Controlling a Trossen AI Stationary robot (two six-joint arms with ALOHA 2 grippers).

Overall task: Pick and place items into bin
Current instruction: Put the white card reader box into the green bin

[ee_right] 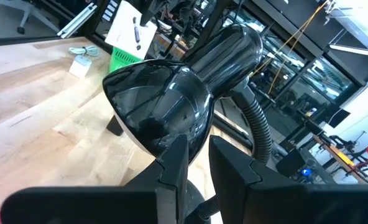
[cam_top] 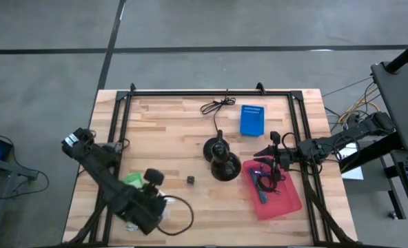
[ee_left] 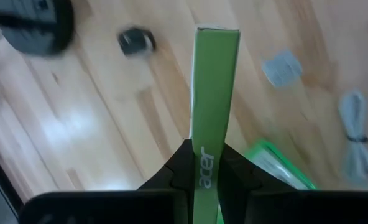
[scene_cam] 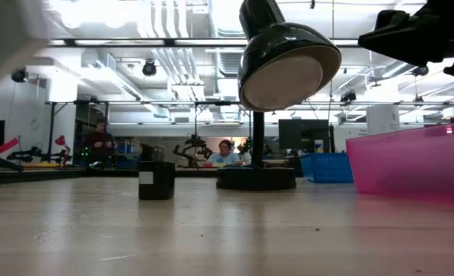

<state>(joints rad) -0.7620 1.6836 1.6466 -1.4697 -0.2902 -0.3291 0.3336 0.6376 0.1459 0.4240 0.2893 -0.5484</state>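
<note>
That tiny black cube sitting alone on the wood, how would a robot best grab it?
From straight above, fingers closing on two opposite side faces of the tiny black cube. It sits flat and upright on the table with bare wood all around; the lamp base stands clear to one side.

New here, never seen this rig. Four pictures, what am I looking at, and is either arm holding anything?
It is a two-armed robot at a wooden table. The high view looks straight down, the low view looks level across the tabletop, and the other two come from cameras on each wrist.

The left gripper, at the near left of the table, is shut on a green box. The right gripper hangs near the pink bin, holding nothing that I can see.

On the table: a black desk lamp, a small black cube, a coiled black cable and a blue basket. Some items already lie in the bin.
</note>
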